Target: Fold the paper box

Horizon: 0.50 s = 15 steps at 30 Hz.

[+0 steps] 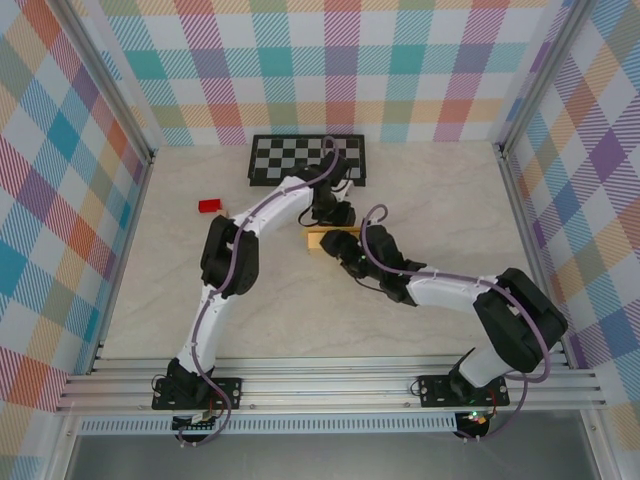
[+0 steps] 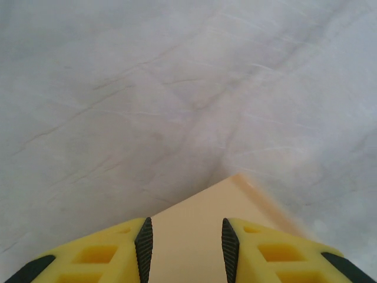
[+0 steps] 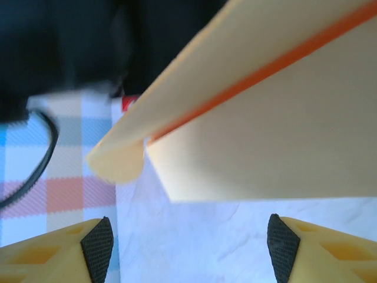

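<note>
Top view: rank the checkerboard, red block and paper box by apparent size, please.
Largest: checkerboard.
Then paper box, then red block: the box is partly hidden, but its visible strip still looks bigger.

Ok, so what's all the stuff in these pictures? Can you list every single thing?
paper box: one, tan with an orange edge, middle of the table, between the two grippers
checkerboard: one, black and white, flat at the far edge of the table
red block: one, red, left of the box and apart from it
table: one, pale marbled grey
walls: three, colourful plaid, around the table
arms: two, white and black, reaching in from the near edge
left gripper: one, yellow with black pads, over a box corner
right gripper: one, yellow with black pads, open, just short of the box
</note>
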Motion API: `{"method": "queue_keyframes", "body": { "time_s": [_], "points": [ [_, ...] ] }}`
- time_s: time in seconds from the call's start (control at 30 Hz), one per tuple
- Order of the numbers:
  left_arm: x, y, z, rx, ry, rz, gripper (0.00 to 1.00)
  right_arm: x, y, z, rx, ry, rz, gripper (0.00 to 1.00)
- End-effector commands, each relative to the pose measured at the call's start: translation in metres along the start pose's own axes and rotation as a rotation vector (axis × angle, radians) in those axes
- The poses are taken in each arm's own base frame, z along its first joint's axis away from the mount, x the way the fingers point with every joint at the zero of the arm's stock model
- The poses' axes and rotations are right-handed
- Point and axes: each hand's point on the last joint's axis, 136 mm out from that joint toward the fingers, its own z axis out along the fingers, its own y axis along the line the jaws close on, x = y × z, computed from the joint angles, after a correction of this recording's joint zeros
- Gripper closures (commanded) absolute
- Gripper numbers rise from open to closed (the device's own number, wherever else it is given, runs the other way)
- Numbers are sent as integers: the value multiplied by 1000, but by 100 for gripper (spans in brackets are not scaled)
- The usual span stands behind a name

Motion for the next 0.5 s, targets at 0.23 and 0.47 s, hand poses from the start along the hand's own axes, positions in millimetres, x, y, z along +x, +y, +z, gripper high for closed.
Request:
{"method": "queue_keyframes", "body": {
  "time_s": [0.23,0.47],
  "points": [
    [26,5,15,7,131,17,60,-21,16,-8,-16,-101,-58,27],
    [22,14,17,1,137,-16,60,-25,8,-8,25,-118,-107,27]
  ]
}}
